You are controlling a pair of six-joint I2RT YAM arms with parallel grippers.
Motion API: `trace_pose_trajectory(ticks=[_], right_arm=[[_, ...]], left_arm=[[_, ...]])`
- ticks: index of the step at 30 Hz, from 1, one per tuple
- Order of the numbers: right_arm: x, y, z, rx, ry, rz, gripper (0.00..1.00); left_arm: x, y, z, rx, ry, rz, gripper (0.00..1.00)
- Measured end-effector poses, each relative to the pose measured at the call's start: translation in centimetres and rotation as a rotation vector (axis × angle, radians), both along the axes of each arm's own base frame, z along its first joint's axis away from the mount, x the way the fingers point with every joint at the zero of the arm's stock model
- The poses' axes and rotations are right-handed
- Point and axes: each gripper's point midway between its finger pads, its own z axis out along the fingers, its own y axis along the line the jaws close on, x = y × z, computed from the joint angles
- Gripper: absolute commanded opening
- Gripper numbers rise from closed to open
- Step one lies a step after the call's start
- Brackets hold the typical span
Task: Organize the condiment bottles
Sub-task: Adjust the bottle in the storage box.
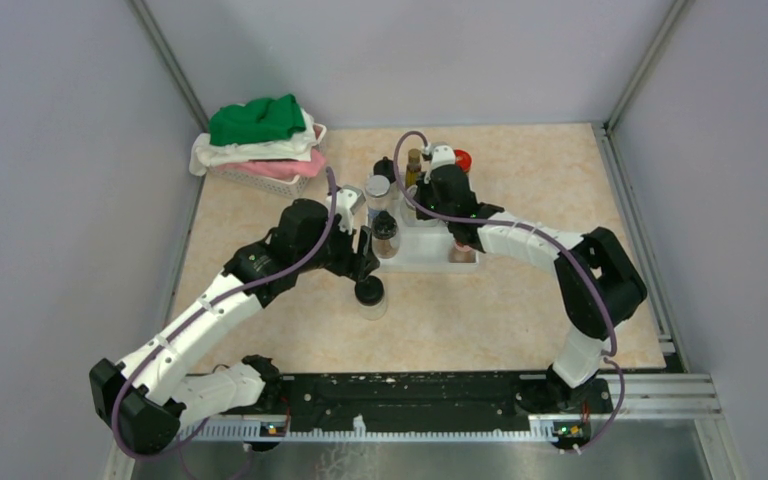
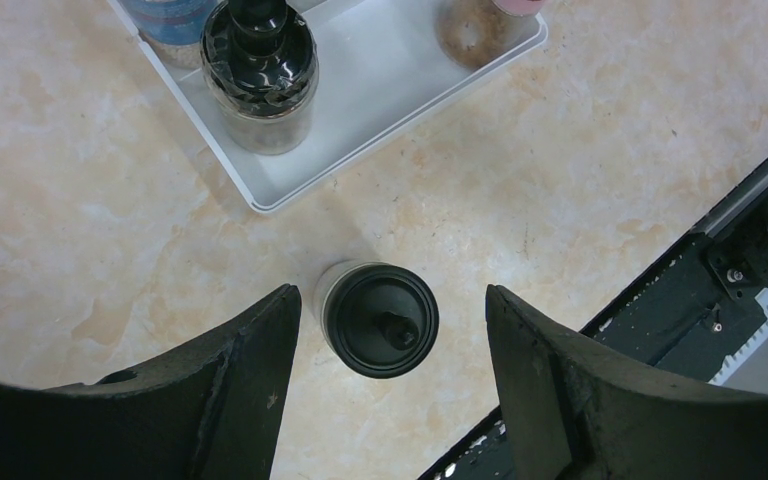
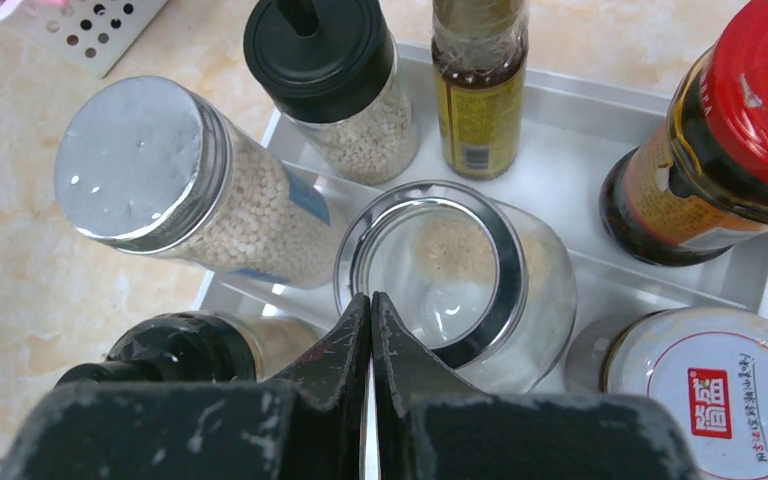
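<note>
Plainly upright black-capped jar [image 2: 380,320], long axis vertical.

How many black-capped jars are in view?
3: loose jar on the table below the open left gripper; corner jar in the tray; bead-filled jar by the amber bottle. Others may be hidden.

Left arm [image 1: 210,310] stretched out toward white tray [image 1: 422,258]. left gripper [image 2: 392,305] points down just off tray's near-left corner, fingers wide apart. Right arm [image 1: 560,250] bent, reaching over tray. right gripper [image 3: 371,305] above tray, fingers pressed together.
</note>
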Motion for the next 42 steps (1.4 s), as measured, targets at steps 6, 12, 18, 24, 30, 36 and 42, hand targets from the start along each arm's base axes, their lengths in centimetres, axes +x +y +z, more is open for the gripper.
trace_pose_trajectory(ticks=[6,12,18,24,30,36,42], right_arm=[[-0.4,0.0,-0.1,0.021,0.009,-0.009,0.0],[-0.3,-0.1,-0.1,0.034,0.019,-0.034,0.0],[0.6,-0.2,-0.3,0.052,0.062,-0.079,0.0],[1.1,-0.4,-0.4,0.079,0.09,-0.11,0.0],[1.6,-0.9,-0.3,0.098,0.101,-0.134,0.0],[2.2,-1.8,-0.2,0.096,0.098,-0.164,0.0],[3.1,-3.8,-0.2,0.073,0.1,-0.214,0.0]], left_arm=[[-0.1,-0.1,0.0,-0.005,0.005,0.001,0.74],[-0.2,-0.2,-0.1,-0.003,0.008,-0.001,0.74],[-0.2,-0.2,-0.2,-0.002,0.009,-0.002,0.74],[-0.2,-0.2,-0.2,-0.002,0.009,-0.002,0.74],[-0.2,-0.2,-0.2,-0.002,0.009,-0.003,0.74],[-0.2,-0.2,-0.2,-0.002,0.009,-0.003,0.74],[-0.2,-0.2,-0.2,-0.002,0.009,-0.002,0.74]])
